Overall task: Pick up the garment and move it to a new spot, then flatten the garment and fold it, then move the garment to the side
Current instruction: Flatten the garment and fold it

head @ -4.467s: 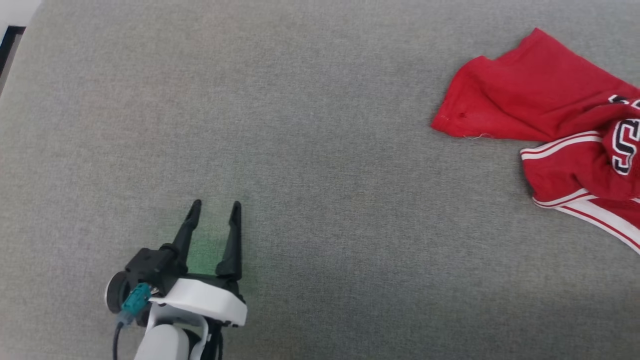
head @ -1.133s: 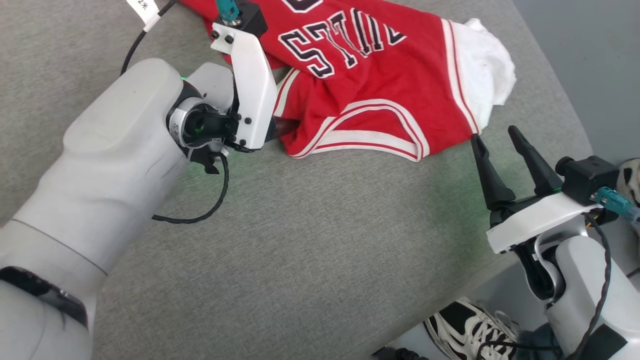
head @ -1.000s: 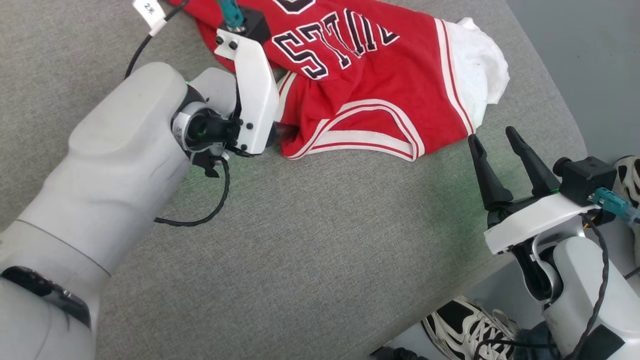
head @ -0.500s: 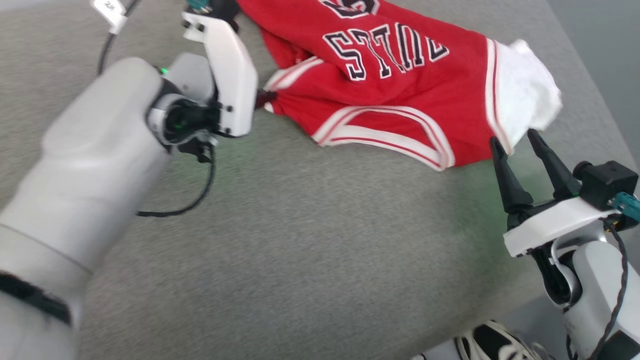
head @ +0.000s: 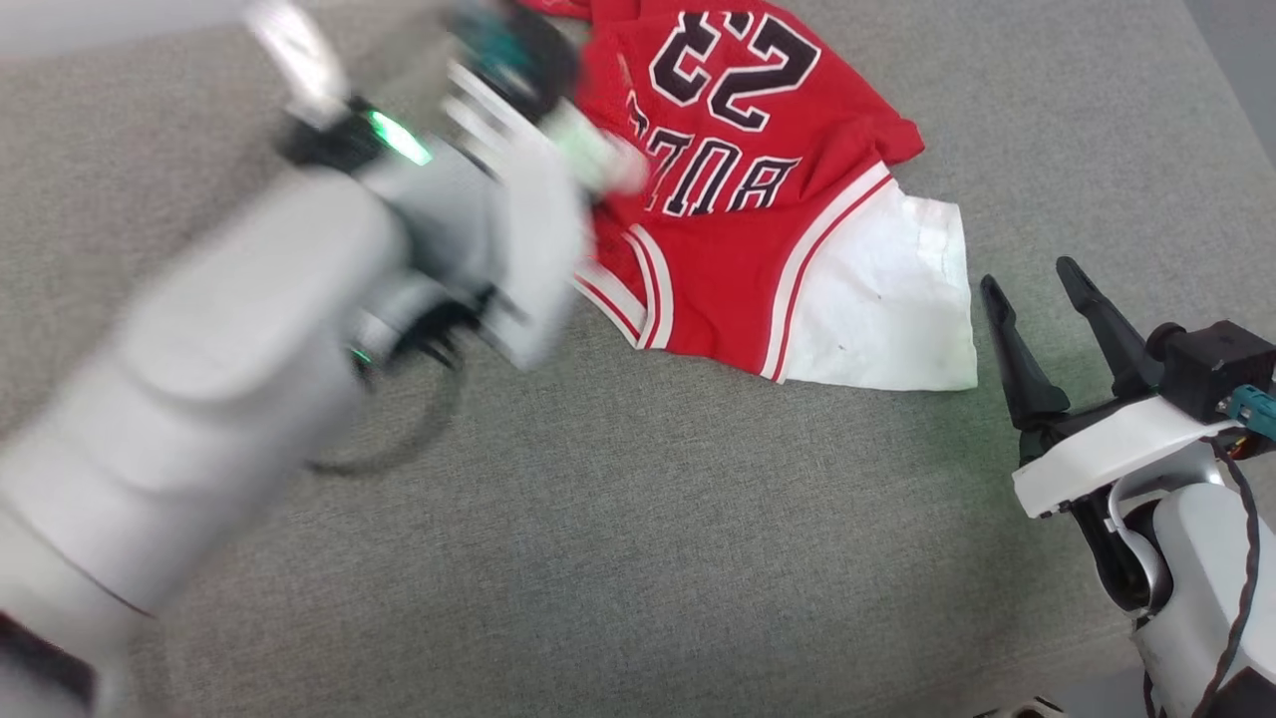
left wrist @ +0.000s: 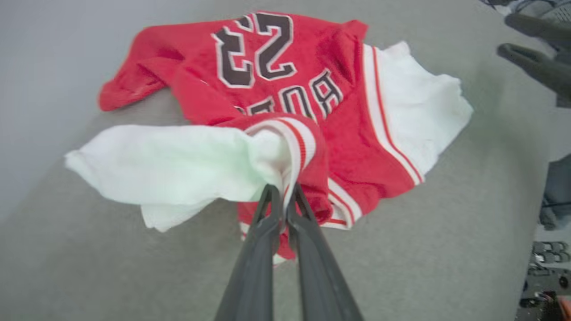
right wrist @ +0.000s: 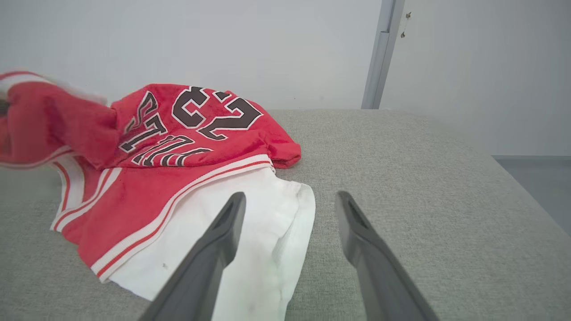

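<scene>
The garment (head: 768, 199) is a red jersey with white sleeves, striped trim and a black 23, lying crumpled on the grey cushion at the upper middle of the head view. My left gripper (left wrist: 282, 196) is shut on the garment (left wrist: 312, 111), pinching the striped trim where a white sleeve meets the red body. In the head view the left arm (head: 299, 329) is blurred and covers its fingers. My right gripper (head: 1032, 274) stands open just right of the other white sleeve (head: 887, 299), nothing between its fingers. In the right wrist view the right gripper (right wrist: 290, 200) hovers over that sleeve's edge (right wrist: 267, 232).
The grey cushioned surface (head: 618, 558) stretches wide to the front and left. Its right edge (head: 1236, 110) drops off near my right arm. A pale wall (right wrist: 223, 40) stands behind the cushion in the right wrist view.
The left gripper closed on the jersey's trim and is dragging it; the cloth has bunched and turned so the 23 shows. The head camera has shifted. The right gripper opened wider.
</scene>
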You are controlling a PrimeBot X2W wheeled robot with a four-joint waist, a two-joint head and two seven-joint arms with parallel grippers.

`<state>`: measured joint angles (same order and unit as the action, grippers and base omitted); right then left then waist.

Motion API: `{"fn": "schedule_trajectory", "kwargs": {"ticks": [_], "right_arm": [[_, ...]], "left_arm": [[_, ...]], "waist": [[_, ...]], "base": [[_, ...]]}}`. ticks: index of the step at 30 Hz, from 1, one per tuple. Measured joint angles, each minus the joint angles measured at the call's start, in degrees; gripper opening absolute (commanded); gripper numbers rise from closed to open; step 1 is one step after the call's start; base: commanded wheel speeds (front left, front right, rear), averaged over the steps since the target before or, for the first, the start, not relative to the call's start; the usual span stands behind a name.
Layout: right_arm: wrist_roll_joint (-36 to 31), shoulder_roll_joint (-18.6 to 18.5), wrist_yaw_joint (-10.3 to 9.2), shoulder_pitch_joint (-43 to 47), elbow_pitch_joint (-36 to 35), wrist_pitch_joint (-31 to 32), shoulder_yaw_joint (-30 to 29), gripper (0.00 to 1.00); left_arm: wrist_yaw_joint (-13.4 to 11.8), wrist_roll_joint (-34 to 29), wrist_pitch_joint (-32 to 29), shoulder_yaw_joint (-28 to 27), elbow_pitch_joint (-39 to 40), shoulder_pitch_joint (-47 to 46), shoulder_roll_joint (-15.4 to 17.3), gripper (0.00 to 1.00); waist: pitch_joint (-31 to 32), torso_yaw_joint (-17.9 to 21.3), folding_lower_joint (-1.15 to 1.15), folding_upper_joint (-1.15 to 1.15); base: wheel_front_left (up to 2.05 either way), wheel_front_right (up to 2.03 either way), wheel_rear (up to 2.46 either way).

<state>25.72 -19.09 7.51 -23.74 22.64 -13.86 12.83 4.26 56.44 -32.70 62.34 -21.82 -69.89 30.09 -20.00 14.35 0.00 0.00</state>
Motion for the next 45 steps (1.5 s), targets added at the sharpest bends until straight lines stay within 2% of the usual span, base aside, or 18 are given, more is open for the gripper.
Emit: {"fn": "schedule_trajectory", "kwargs": {"ticks": [5, 10, 11, 12, 13, 18, 22, 25, 28, 33, 42, 43, 44, 45], "right_arm": [[0.0, 0.3, 0.00, 0.0, -0.7, 0.3, 0.2, 1.00], [0.1, 0.6, 0.00, -0.1, -0.7, 0.3, 0.1, 1.00], [0.1, 0.6, 0.00, 0.0, -0.5, 0.2, 0.0, 1.00], [0.1, 0.6, 0.00, 0.1, -0.4, 0.2, -0.2, 1.00], [0.1, 0.6, 0.00, 0.4, -0.3, 0.2, -0.4, 1.00], [0.2, 0.8, 0.00, 1.1, 0.0, 0.1, -0.9, 1.00], [0.2, 1.0, 0.00, 1.1, -0.1, 0.1, -0.4, 1.00], [0.1, 1.0, 0.00, 1.1, -0.2, 0.1, -0.2, 1.00], [0.1, 1.0, 0.00, 1.0, -0.3, 0.1, 0.0, 1.00], [0.4, 1.1, 0.00, 0.2, -0.4, 0.2, 1.2, 1.00], [0.9, 1.0, 0.00, -0.7, 0.2, -0.1, 1.7, 1.00], [0.9, 1.0, 0.00, -0.7, 0.3, -0.2, 1.7, 1.00], [0.9, 1.1, 0.00, -0.7, 0.4, -0.3, 1.8, 1.00], [0.9, 1.2, 0.00, -0.7, 0.5, -0.3, 1.9, 1.00]], "left_arm": [[-1.5, 1.3, -1.1, 3.4, 4.2, 5.7, -5.5, 0.00], [-2.0, 3.6, -1.5, 4.3, 2.0, 9.9, -5.9, 0.00], [-1.9, 4.3, -1.4, 4.0, 1.8, 10.6, -4.7, 0.13], [-1.9, 4.6, -1.0, 3.4, 1.9, 10.6, -4.1, 0.91], [-1.8, 5.1, -1.1, 2.9, 2.4, 10.6, -3.4, 1.00], [-2.8, 8.1, -2.7, -0.5, 8.0, 9.6, 1.0, 1.00], [-4.8, 10.7, -5.4, -3.4, 13.4, 7.6, 5.1, 1.00], [-6.9, 10.8, -6.4, -4.9, 14.4, 6.1, 7.2, 1.00], [-8.1, 12.7, -7.2, -5.6, 12.3, 6.1, 6.4, 1.00], [-8.3, 13.9, -6.5, -6.7, 3.7, 5.4, 3.9, 1.00], [-4.1, 15.5, -6.6, -7.0, -6.0, 2.5, -1.6, 0.98], [-3.7, 15.5, -6.8, -6.8, -6.7, 2.3, -2.0, 0.65], [-3.4, 15.4, -7.1, -6.5, -7.2, 2.1, -2.1, 0.25], [-3.0, 15.4, -6.9, -6.6, -7.8, 2.1, -2.3, 0.00]], "waist": [[-1.4, 1.0, 0.00, 0.00], [-2.3, 2.7, 0.00, 0.00], [-2.4, 3.0, 0.00, 0.00], [-2.3, 2.9, 0.00, 0.00], [-2.2, 2.8, 0.00, 0.00], [-1.3, 1.8, 0.00, 0.00], [-0.9, 1.2, 0.00, 0.00], [-1.0, 1.1, 0.00, 0.00], [-1.3, 1.1, 0.00, 0.00], [-2.4, 1.9, 0.00, 0.00], [-4.5, 4.0, 0.00, 0.00], [-4.5, 4.1, 0.00, 0.00], [-4.6, 4.2, 0.00, 0.00], [-4.6, 4.3, 0.00, 0.00]], "base": [[0.00, 0.00, 0.00], [0.00, 0.00, 0.00], [0.00, 0.00, 0.00], [0.00, 0.00, 0.00], [0.00, 0.00, 0.00], [0.00, 0.00, 0.00], [0.00, 0.00, 0.00], [0.00, 0.00, 0.00], [0.00, 0.00, 0.00], [0.00, 0.00, 0.00], [0.00, 0.00, 0.00], [0.00, 0.00, 0.00], [0.00, 0.00, 0.00], [0.00, 0.00, 0.00]]}}
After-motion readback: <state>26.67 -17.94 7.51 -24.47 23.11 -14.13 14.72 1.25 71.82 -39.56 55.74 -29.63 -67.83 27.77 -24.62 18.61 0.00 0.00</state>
